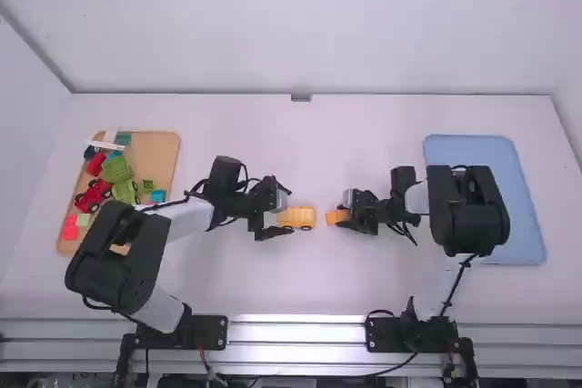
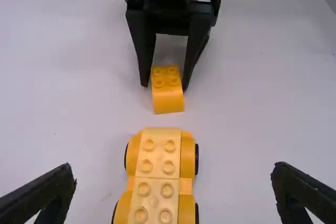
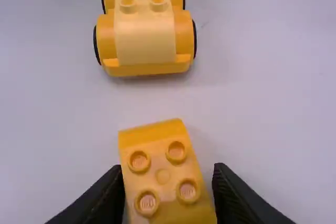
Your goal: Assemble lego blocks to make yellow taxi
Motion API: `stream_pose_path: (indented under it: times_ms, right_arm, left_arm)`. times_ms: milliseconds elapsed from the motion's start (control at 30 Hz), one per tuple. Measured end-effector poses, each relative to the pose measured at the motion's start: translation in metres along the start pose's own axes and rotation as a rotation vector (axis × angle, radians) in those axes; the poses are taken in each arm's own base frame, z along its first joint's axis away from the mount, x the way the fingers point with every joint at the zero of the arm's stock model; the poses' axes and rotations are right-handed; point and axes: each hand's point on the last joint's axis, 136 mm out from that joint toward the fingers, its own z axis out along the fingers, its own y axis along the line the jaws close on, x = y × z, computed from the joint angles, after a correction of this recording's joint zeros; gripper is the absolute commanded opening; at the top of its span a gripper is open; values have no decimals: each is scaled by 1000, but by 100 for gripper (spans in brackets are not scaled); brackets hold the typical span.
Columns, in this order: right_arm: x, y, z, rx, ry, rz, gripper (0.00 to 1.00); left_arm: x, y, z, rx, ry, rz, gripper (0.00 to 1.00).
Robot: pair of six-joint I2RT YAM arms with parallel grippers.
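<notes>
My left gripper (image 1: 276, 210) stands open just left of the yellow car base (image 1: 296, 217); its fingertips (image 2: 173, 174) are wide apart, with the studded car base (image 2: 157, 182) between and beyond them. The base rests on the table on black-edged wheels. To its right, the right gripper (image 1: 345, 210) is closing on a small orange-yellow block (image 1: 336, 217). Its fingertips (image 3: 168, 174) flank the block (image 3: 163, 177), which has four-stud top and a curved end, turned slightly between them. A short stretch of table separates block and base.
At the far left, a wooden tray (image 1: 165, 147) holds several red, green and blue toy pieces, partly behind the left arm. A blue tray (image 1: 523, 224) lies at the right, partly under the right arm. White walls border the table (image 1: 364, 124).
</notes>
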Motion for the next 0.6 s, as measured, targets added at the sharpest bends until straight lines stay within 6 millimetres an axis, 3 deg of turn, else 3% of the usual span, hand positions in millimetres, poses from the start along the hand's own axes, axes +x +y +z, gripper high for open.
stream_pose_path:
  times_ms: [267, 500, 600]
  right_arm:
    - [2, 3, -3, -6, -1, 11, 44]
    - [-5, 7, 7, -34, -4, -29, 21]
    - [-5, 7, 7, -33, -7, -23, 19]
  left_arm:
    - [0, 0, 0, 0, 0, 0, 99]
    - [0, 0, 0, 1, 1, -2, 99]
    - [1, -2, 0, 5, 5, -10, 99]
